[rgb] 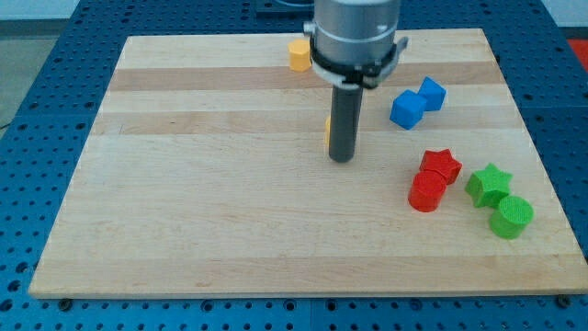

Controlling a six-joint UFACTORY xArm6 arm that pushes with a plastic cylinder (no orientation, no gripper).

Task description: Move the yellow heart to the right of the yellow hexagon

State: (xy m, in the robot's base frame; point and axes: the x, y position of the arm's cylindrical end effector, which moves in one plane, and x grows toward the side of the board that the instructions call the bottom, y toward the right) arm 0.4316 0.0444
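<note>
The yellow hexagon (298, 54) sits near the view's top edge of the wooden board (184, 184), just left of the arm's body. Only a thin yellow sliver (328, 133) shows at the left side of the dark rod; this is the yellow heart, mostly hidden behind the rod. My tip (342, 159) rests on the board right in front of that block, touching or nearly touching it. The heart lies below and slightly right of the hexagon.
Two blue blocks (407, 109) (431, 93) sit together at the upper right. A red star (441, 165) and a red cylinder (426, 192) touch at the right. A green star (488, 184) and a green cylinder (511, 217) lie further right.
</note>
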